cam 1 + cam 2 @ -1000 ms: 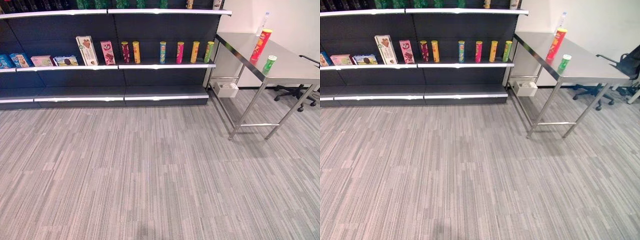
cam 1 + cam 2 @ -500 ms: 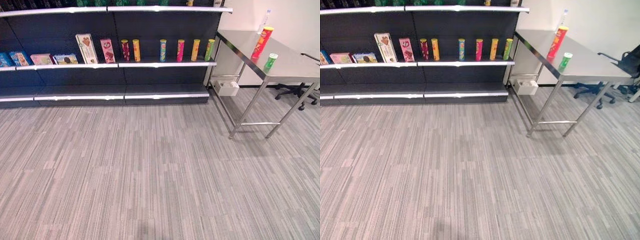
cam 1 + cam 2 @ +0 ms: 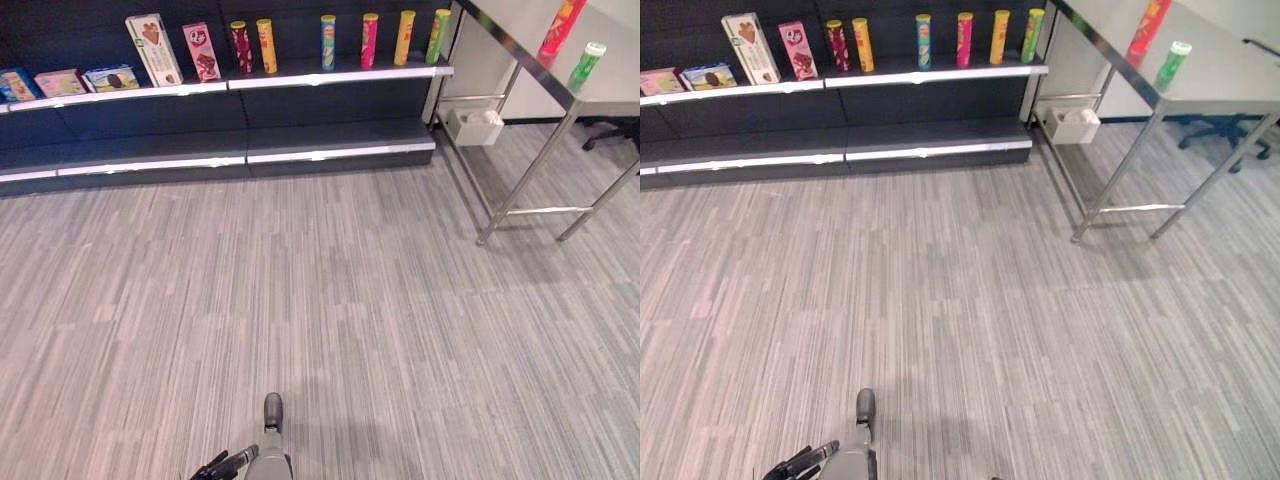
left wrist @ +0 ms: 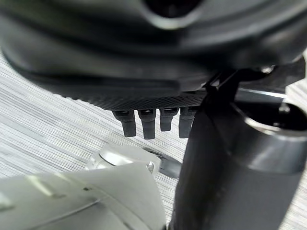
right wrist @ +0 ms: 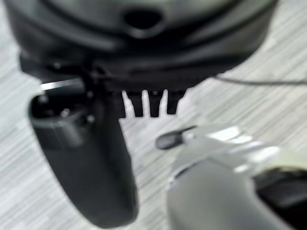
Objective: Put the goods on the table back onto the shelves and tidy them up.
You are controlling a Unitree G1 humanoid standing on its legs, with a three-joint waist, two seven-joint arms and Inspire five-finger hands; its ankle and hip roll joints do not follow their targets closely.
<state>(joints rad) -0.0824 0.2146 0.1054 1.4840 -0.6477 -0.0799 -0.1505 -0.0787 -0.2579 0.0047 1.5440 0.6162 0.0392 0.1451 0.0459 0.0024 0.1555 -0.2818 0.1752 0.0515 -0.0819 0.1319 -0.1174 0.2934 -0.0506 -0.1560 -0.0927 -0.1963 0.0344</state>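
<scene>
Stainless-steel worktop (image 3: 610, 85) on thin metal legs at far right, carrying a tall red tube can (image 3: 560, 25) and, just nearer the front edge, a short green tube can with a white lid (image 3: 586, 64), both upright and a little apart. Dark shelving unit with white edge strips (image 3: 330, 76) along the far wall, just left of the worktop. On its middle shelf, a spaced row of upright tube cans: dark red (image 3: 241, 46), yellow-orange (image 3: 265, 44), blue-green (image 3: 328, 41), pink (image 3: 369, 39), yellow (image 3: 404, 37) and green (image 3: 437, 35). Further left, two standing cartons, one white (image 3: 154, 49) and one pink (image 3: 202, 51), then flat boxes (image 3: 85, 78). Small white tub (image 3: 476, 126) on the striped grey carpet (image 3: 350, 300) under the worktop's inner end. Left hand (image 4: 148, 122) and right hand (image 5: 148, 103) low over bare carpet, fingers hanging straight and relaxed, holding nothing.
</scene>
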